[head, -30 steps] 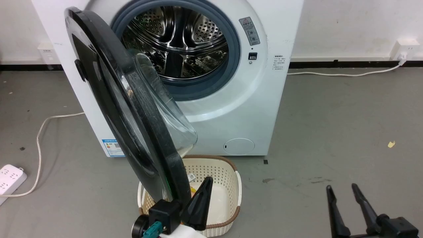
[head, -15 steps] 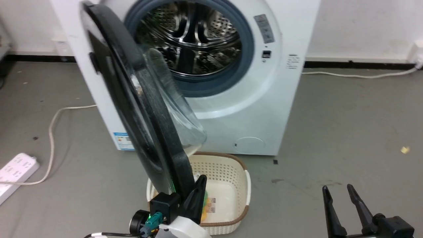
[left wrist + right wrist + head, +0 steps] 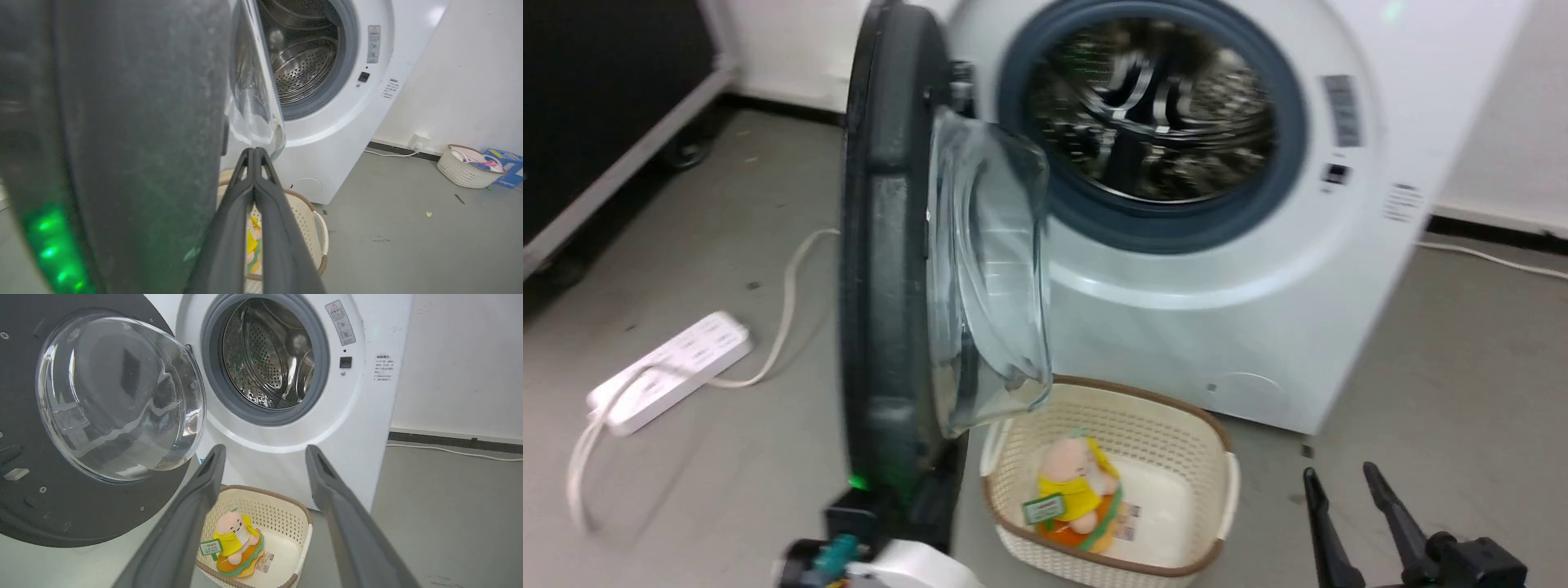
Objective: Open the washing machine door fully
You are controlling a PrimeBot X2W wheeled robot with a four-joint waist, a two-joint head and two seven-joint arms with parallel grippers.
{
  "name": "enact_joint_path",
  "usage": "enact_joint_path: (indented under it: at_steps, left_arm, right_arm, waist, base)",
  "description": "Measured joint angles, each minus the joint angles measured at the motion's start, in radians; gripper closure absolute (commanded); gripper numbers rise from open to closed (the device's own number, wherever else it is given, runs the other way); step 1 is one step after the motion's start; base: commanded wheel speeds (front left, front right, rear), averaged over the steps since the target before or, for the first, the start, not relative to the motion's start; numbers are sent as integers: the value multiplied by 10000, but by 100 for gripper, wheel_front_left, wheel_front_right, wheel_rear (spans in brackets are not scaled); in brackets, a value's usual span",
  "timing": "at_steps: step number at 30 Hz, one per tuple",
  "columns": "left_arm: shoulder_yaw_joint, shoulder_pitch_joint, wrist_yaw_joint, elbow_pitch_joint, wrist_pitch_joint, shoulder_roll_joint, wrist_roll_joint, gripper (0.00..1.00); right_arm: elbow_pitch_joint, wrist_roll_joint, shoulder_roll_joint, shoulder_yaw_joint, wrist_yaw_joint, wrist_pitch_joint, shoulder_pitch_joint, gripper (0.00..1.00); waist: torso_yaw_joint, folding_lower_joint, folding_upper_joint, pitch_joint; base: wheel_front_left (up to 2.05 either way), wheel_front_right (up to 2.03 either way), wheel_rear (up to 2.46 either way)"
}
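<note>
The washing machine door (image 3: 882,269) flanks the unblocked drum opening (image 3: 1152,114); a basket (image 3: 1168,420) sits below.

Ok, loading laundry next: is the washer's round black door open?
Open: the round black glass-centred door stands swung clear of the steel drum opening.

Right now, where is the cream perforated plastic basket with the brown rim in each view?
Head view: basket bottom centre, on the floor.
Left wrist view: bottom centre, just right of middle.
Right wrist view: bottom centre.
Shared landmark: steel drum opening of the white washing machine, above the basket everywhere.
</note>
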Motion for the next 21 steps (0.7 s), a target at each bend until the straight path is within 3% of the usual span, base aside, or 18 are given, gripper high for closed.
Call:
enact_joint_path:
  at_steps: [8, 21]
  left_arm:
    - [1141, -70, 368, -182, 105, 963, -366, 100]
    - [3064, -1724, 522, 698, 359, 2510, -1168, 100]
  right_arm:
    - [35, -29, 4, 211, 0, -2, -11, 0]
    - [-84, -81, -857, 380, 0, 0, -564, 0]
  waist:
    - [979, -1, 0, 288]
    - [1135, 2, 0, 2159]
  base:
    - [0, 0, 0]
    - [0, 0, 0]
